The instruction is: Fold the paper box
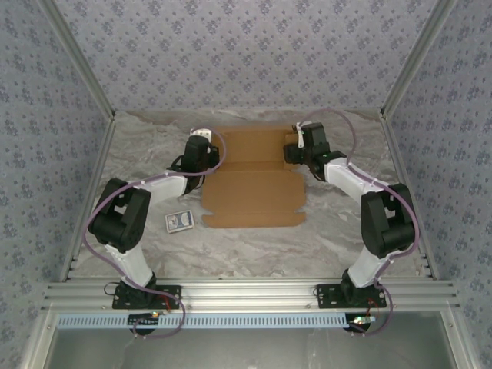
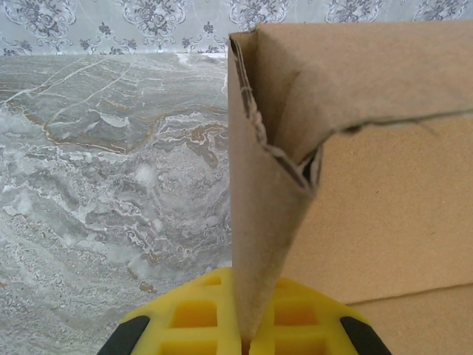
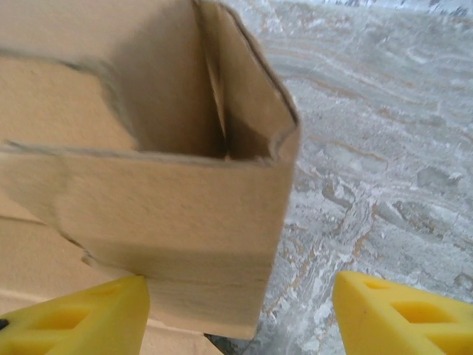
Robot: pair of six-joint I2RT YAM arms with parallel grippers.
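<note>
On table (image 1: 323,246): box (image 1: 254,192) partly folded.
Left gripper (image 2: 247,325): clamped on box flap.
Right gripper (image 3: 240,310): jaws wide, astride box corner.

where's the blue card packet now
Top view: the card packet lies on the marble table, just left of the near-left corner of the paper box.

The paper box (image 1: 254,192) lies as a partly folded brown cardboard sheet at the centre of the marble desk (image 1: 254,250). The left pincer (image 1: 206,143) meets its upper left edge, the right pincer (image 1: 294,147) its upper right corner. A small blue-and-white card packet (image 1: 179,221) sits just left of the sheet's lower corner.
</note>
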